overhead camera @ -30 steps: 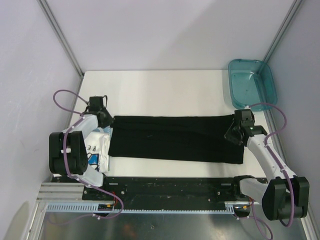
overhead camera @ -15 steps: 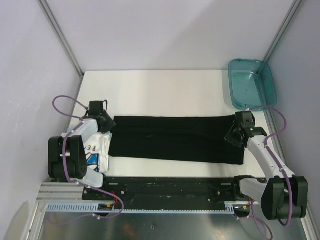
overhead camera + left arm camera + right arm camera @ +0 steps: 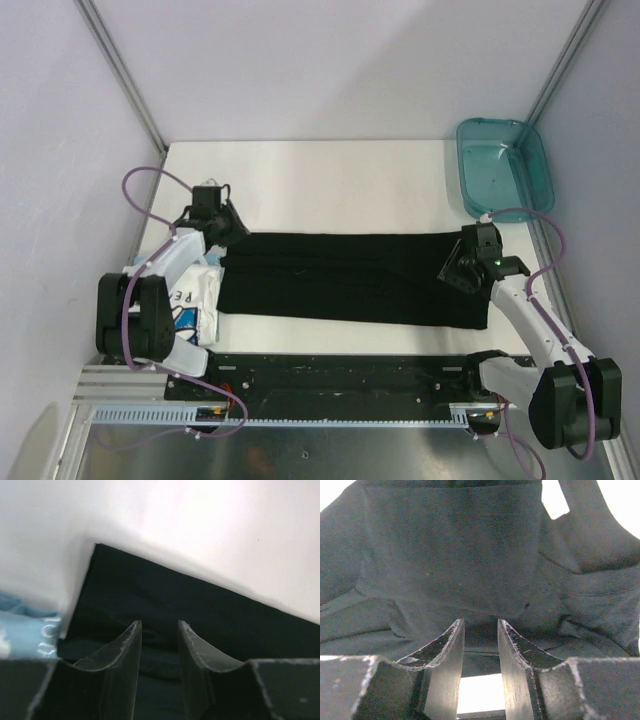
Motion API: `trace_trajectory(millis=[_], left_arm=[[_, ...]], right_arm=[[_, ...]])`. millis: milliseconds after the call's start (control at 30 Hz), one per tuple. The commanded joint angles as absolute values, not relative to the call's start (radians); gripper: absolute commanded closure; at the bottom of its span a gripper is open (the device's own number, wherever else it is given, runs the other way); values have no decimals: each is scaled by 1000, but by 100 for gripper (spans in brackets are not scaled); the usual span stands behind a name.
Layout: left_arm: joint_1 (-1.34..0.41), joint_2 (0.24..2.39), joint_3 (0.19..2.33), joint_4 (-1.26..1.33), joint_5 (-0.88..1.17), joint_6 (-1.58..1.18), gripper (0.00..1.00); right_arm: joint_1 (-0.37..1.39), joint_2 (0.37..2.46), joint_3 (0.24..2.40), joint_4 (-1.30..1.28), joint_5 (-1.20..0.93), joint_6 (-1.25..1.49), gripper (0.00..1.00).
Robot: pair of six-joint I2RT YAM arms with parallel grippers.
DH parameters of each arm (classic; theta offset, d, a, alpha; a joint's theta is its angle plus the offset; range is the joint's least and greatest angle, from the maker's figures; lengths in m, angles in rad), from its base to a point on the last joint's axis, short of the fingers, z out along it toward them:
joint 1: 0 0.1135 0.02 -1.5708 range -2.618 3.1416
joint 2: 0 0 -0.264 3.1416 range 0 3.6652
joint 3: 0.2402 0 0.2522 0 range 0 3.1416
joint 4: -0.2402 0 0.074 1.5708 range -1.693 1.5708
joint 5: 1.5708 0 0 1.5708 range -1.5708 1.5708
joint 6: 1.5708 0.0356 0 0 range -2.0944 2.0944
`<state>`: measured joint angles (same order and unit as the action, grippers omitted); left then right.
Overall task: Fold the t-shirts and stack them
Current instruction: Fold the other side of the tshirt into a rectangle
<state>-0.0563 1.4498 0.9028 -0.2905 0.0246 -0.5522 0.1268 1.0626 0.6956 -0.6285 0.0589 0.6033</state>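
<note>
This is a robotics lab test cell: a white table (image 3: 330, 180) is boxed in behind and on both sides by plain pale wall panels (image 3: 330, 60) set in aluminium corner posts (image 3: 120, 80). Along the table's near edge, a black mounting plate (image 3: 340, 368) on slotted metal rail (image 3: 300, 415) carries two robot arms (image 3: 535, 320) trailing purple cables (image 3: 140, 190).

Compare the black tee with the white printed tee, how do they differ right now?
The black tee lies flat as a long folded band; the white tee is folded into a compact bundle. The black tee stretches across the table; the white tee sits at its near left, partly under the left arm. Both rest on it.
</note>
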Motion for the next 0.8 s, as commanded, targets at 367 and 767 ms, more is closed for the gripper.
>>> trace_trajectory(millis=[367,767], left_arm=[[-151,1618,927,-248,55,-547,63],[-154,1480,786,-248,39,-588,68]], right_arm=[[462,1350,897,-328,150,557,64],[549,1726,1124,-269,134,484,65]])
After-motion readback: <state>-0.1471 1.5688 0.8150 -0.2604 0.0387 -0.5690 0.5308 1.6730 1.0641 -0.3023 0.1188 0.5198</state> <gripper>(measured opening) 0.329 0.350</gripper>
